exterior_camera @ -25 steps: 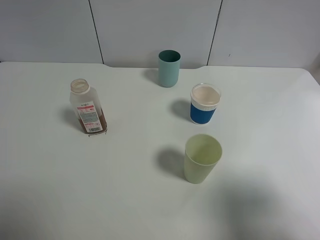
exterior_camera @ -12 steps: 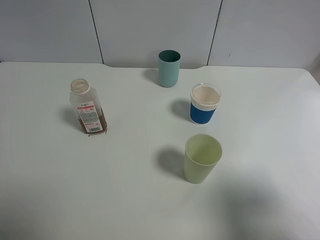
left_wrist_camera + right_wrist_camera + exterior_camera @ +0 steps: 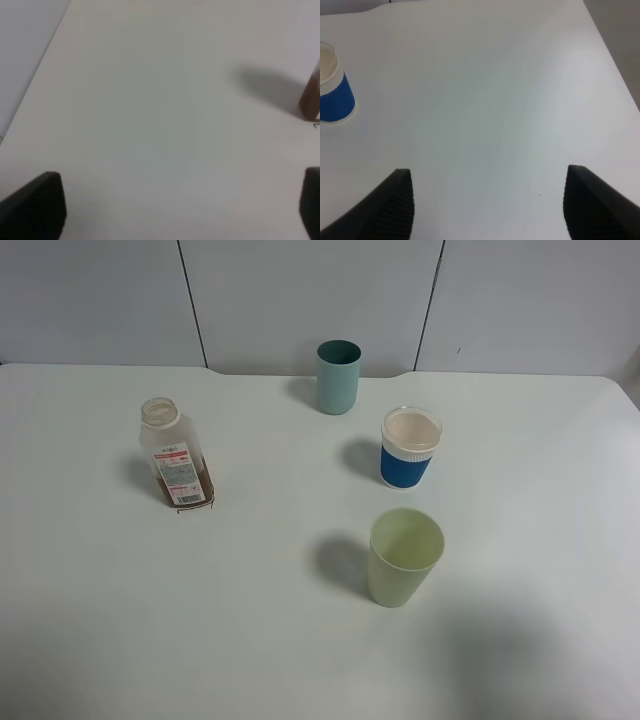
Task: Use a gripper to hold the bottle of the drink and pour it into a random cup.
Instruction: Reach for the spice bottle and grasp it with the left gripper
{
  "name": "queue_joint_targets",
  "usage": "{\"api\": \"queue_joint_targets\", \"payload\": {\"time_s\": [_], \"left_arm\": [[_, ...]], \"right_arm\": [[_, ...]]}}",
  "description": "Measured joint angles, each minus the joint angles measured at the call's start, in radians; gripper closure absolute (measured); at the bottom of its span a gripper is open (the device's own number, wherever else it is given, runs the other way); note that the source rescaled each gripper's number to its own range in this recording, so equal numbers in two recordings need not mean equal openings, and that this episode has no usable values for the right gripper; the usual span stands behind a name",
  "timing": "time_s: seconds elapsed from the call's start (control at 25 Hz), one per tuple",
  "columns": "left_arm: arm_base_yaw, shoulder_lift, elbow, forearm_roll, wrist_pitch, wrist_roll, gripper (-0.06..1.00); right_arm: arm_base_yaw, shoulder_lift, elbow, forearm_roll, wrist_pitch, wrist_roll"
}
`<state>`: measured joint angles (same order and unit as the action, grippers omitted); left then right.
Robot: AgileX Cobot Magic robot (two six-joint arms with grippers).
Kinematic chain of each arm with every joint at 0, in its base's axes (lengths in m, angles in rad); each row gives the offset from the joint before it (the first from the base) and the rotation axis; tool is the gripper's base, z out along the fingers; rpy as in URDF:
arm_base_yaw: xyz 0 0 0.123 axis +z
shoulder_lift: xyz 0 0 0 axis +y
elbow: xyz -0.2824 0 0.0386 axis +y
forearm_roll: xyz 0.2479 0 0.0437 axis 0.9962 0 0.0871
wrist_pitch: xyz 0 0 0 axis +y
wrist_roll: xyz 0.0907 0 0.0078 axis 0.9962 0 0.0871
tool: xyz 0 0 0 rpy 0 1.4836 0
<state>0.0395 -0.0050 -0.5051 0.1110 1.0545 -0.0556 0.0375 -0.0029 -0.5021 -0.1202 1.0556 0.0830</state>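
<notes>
- Reddish-brown drink sits low in the open-necked bottle, upright on the left of the table, well apart from the teal cup at the back.
- The left gripper and right gripper are both spread and empty, so the approach looks unstarted.
- Next, the nearer left gripper likely needs to close around the bottle's body.

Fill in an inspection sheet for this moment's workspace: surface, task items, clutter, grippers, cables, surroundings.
Surface: white table, soft shadows beside the items.
Job's things: bottle standing uncapped on the left, drink in its lower part; teal cup upright near the far edge.
Clutter: blue cup and pale yellow-green cup, both upright, right of centre, apart.
Grippers: left gripper open, holding nothing; right gripper open, holding nothing; neither shows in the high view.
Cables: nothing seen.
Surroundings: grey panelled wall behind the table.
</notes>
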Motion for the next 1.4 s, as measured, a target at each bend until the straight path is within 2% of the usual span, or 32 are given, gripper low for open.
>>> {"api": "queue_joint_targets", "payload": {"time_s": [0.88,1.28,1.4], "left_arm": [[0.0,0.0,-0.001,0.0,0.0,-0.002,0.04],[-0.001,0.198,-0.166,0.086,-0.046,0.031,0.04],[-0.031,0.252,-0.189,0.093,-0.083,0.044,0.04]], "right_arm": [[0.0,0.0,0.0,0.0,0.0,0.0],[0.0,0.0,0.0,0.0,0.0,0.0],[0.0,0.0,0.0,0.0,0.0,0.0]]}}
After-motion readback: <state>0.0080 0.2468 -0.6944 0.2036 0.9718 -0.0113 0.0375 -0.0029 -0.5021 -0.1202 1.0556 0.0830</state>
